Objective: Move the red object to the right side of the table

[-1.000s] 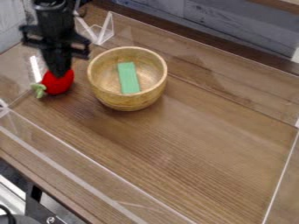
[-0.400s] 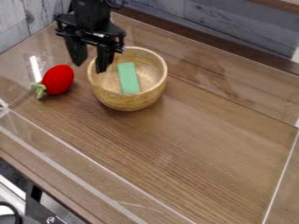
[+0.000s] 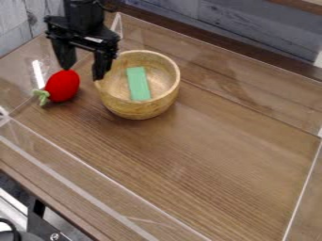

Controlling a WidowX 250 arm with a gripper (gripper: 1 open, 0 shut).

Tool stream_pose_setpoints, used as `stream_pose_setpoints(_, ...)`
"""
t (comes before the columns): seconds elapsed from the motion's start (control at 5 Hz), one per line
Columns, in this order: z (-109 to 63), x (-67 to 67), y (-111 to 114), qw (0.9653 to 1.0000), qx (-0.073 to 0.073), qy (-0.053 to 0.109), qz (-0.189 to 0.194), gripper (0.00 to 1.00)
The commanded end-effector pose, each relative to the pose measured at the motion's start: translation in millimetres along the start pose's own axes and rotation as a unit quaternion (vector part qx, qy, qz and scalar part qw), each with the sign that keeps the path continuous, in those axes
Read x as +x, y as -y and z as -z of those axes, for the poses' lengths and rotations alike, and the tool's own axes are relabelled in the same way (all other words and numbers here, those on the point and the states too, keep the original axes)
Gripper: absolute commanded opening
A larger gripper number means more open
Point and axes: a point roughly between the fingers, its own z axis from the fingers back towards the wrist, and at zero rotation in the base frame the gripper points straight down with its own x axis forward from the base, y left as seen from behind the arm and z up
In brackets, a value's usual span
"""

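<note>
The red object [image 3: 60,85], a small round soft toy with a green stem end, lies on the table [image 3: 214,160] at the left, near the clear wall. My gripper [image 3: 83,66] hangs open just above and slightly behind it, pointing straight down. Its dark fingers [image 3: 102,66] are spread wide, nothing is between them, and they are clear of the toy.
A wooden bowl [image 3: 158,104] holding a green rectangular block [image 3: 137,85] stands just right of the gripper and the toy. Low clear acrylic walls [image 3: 302,202] edge the tabletop. Bare wood stretches from the bowl to the right side.
The gripper was down at the red object with its jaws shut. It has let go, lifted, swung right toward the bowl, then come partway back left, and now stands open. The toy lies where it was.
</note>
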Motion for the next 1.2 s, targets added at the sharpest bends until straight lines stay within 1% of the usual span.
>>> stream_pose_setpoints(0.0,-9.3,12.0,-20,0.9996,0.013,0.025,0.005,1.00)
stream_pose_setpoints(0.2,-4.1,14.2,-32,0.9994,0.018,0.023,0.015,1.00)
stream_pose_setpoints(0.6,7.3,25.8,-32,0.9991,0.026,0.013,0.032,1.00)
stream_pose_setpoints(1.0,30.0,41.8,-54,0.9994,0.033,-0.003,0.011,1.00)
